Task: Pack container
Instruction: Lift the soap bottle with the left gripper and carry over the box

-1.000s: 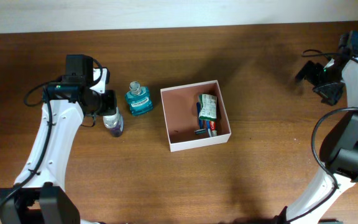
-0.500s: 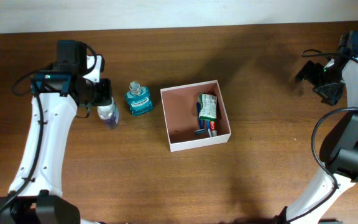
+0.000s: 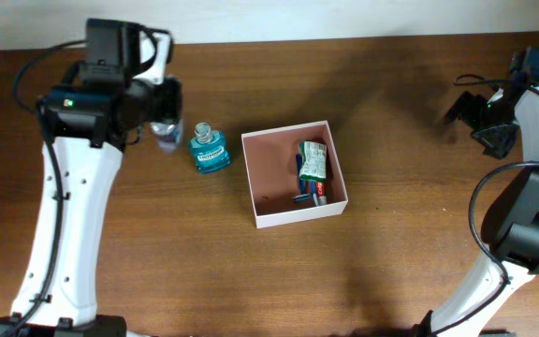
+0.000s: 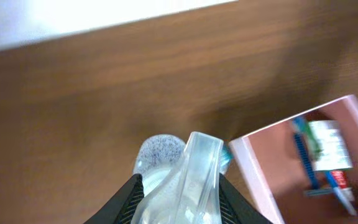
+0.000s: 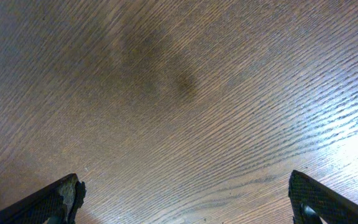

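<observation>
**A:** How far along is the packing?

**B:** Partway, I'd say. The container (image 3: 271, 178) sits about mid-table. It's a shallow square cardboard box, open on top, with white outer walls and a pinkish-brown inside. Against its right wall lie a green-and-white packet (image 3: 313, 159) and some slim blue and red items (image 3: 309, 194), too small to name. The left half of its floor is bare.

**A:** What's left outside it?

**B:** Two bottles, both to the container's left. The teal mouthwash bottle (image 3: 209, 151) stands near the left wall, not touching it. Farther left of the container is a clear bottle (image 3: 166, 133).

**A:** Lying loose?

**B:** No. The left gripper (image 4: 178, 196) is clamped tight on the clear bottle, one finger on each side, as the wrist view shows. I judge the bottle is off the table (image 3: 157, 262), though I can't be certain.

**A:** And the other arm?

**B:** The right gripper (image 5: 188, 202) is well to the right of the container, jaws spread wide with only bare wood between them. It holds nothing.

**A:** So what remains?

**B:** Probably carrying the clear bottle over the container's bare left half and letting go, then fetching the mouthwash bottle. There looks to be room for both, but round bottles may roll against the packet
</observation>
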You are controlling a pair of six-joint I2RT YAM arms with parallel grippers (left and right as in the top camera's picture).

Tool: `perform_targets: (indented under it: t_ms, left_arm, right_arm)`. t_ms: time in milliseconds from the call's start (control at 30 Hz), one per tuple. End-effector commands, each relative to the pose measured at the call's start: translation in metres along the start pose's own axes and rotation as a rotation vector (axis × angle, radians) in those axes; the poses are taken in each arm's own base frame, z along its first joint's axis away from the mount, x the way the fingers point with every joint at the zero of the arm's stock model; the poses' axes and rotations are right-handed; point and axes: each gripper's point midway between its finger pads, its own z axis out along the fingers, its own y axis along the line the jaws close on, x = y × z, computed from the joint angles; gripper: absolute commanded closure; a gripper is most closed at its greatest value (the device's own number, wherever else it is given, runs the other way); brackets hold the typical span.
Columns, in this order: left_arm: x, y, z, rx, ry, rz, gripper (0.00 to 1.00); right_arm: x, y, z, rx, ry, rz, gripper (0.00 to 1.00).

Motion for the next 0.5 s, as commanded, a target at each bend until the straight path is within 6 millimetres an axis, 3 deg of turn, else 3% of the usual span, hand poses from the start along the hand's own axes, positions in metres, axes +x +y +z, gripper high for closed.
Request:
perform_targets:
  t_ms: [0, 300, 467]
  left_arm:
    - [-0.031, -0.024, -0.021, 0.032, -0.116, 0.076, 0.78]
    - [-0.074, -0.086, -0.039, 0.119, -0.311, 0.230, 0.78]
    - [-0.084, -0.110, -0.037, 0.158, -0.358, 0.258, 0.78]
  right_arm:
    - [0.001, -0.003, 0.002, 0.010, 0.002, 0.003, 0.02]
    - [0.001, -0.003, 0.002, 0.010, 0.002, 0.003, 0.02]
    - [0.001, -0.003, 0.002, 0.010, 0.002, 0.003, 0.02]
